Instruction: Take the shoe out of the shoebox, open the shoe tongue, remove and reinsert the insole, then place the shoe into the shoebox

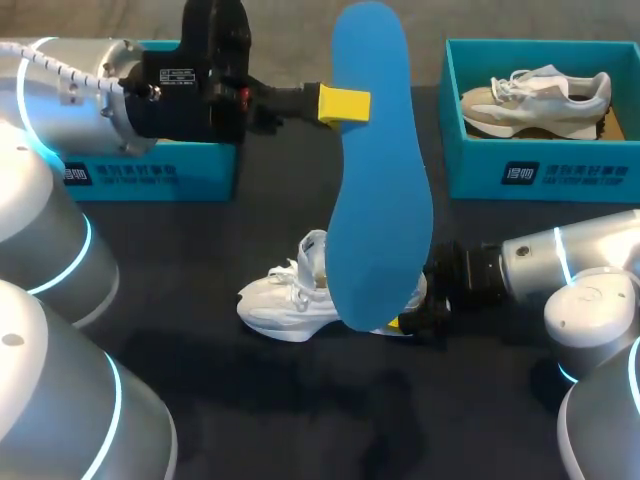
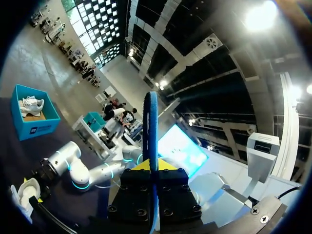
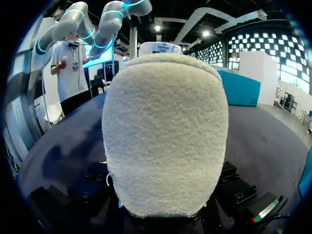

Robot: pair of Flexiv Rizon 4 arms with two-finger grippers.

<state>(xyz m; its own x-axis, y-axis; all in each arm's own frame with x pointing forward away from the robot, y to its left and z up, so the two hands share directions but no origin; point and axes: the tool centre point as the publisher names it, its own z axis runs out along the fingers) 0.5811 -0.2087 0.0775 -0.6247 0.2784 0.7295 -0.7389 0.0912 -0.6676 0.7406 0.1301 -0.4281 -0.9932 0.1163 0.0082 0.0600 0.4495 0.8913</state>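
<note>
The left pincer clamps the blue insole (held upright); right pincer seemingly grips the white shoe.

A shoe fills the middle of the view, seen end-on: a cream, fuzzy-textured rounded mass standing upright, right in front of the camera and hiding most of what lies ahead. Its lower edge sits over a black housing studded with bolts, which shows on both sides beneath it, and the jaws themselves are hidden behind the shoe. The dark surface spreads out around the shoe, and beyond it, off to one side, stands a teal shoebox.
</note>
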